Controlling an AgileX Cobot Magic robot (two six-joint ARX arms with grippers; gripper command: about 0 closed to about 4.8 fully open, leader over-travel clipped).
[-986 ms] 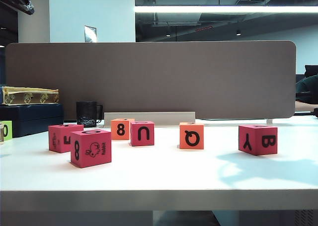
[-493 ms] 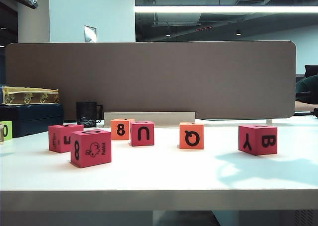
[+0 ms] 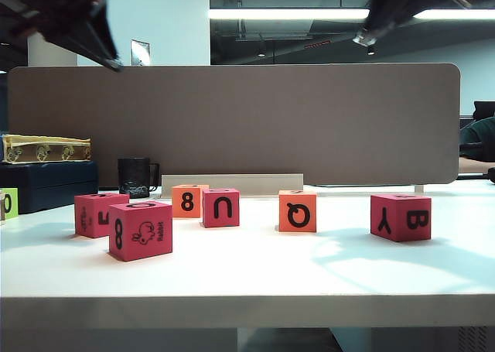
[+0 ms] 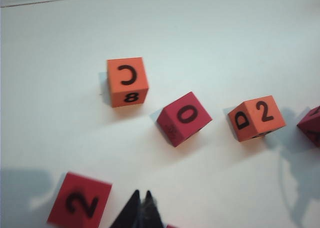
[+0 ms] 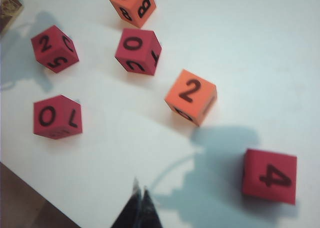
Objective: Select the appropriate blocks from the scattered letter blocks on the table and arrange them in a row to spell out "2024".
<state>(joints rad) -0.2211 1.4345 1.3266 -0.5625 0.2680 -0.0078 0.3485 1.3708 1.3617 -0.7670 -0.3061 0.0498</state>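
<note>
Both arms had swung into the top of the exterior view, barely showing half a second before, while no block had shifted. The left gripper [image 4: 141, 208] hung pinched shut and empty over the table [image 3: 247, 278], the right gripper [image 5: 140, 205] likewise. Top faces read 2 [image 5: 190, 91], 0 [image 5: 135, 44], 2 [image 5: 46, 43] and 4 [image 5: 270, 176], lying scattered, from roughly nine o'clock round to three, probably awaiting selection.

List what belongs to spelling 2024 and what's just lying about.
Job: pink 5 cube, pink U cube, orange Q cube, pink Y-B cube; left tool and right tool, both shut, hovering above the table.
Lying about: pink rabbit cube, orange 8 cube, lime-green block, black mug.
</note>
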